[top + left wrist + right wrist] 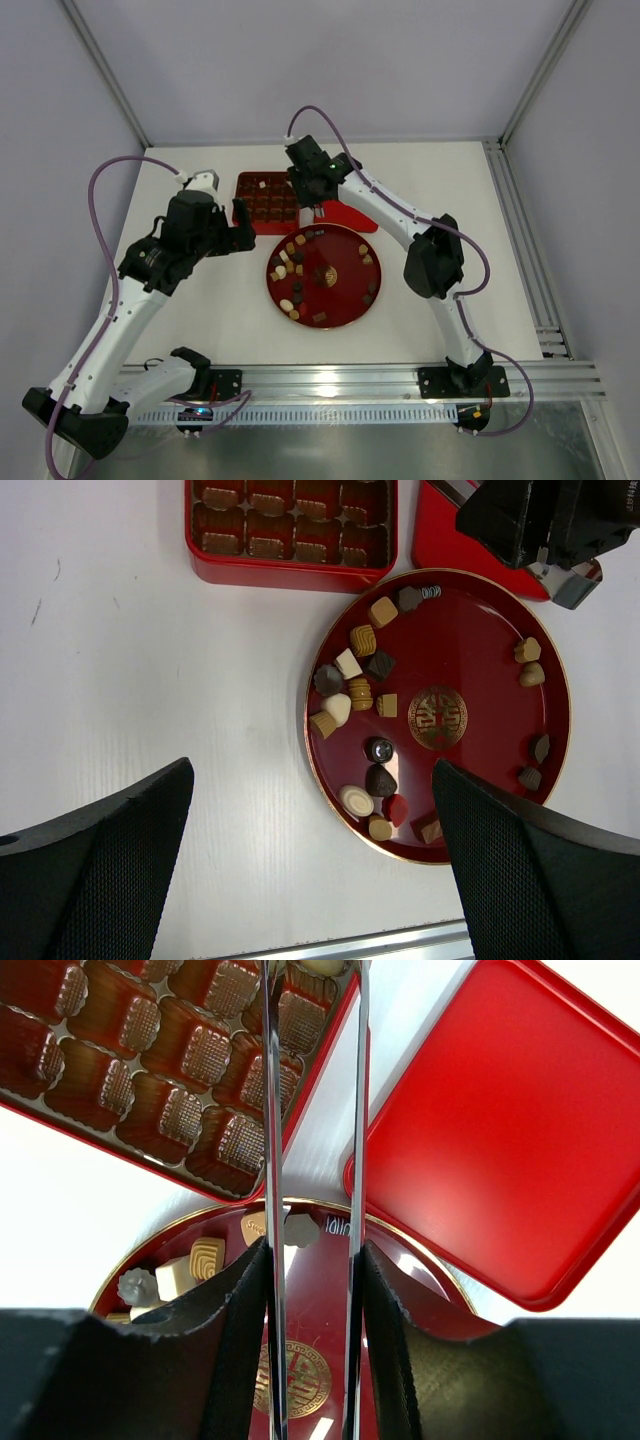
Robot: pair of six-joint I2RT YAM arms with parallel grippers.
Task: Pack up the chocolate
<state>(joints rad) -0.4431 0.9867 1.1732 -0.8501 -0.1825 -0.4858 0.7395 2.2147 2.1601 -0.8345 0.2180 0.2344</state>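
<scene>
- The step in hand looks like setting one piece into a corner cell. The right hand (318, 212) reaches its long thin fingers over the back right corner of the red box (290, 572).
- A cream piece (320, 965) sits between the tips at the very edge of the wrist view. I cannot tell whether it is pinched or already let go.
- To do this well, keep the tips straight above the cell, lower the piece until it seats, then part the fingers only a little so that neighbouring cells are not knocked.
- The left hand (311, 765) hangs spread wide above the counter (150, 660), holding nothing.
- The rest of the chocolate (360, 693) lies loose on the red plate (470, 650), mostly along its left side, with a few pieces at the right rim.
- The box's brown moulded cells that show in the right wrist view look empty.
- Its lid (500, 1130) lies open-side up beside the box, with nothing in it.
</scene>
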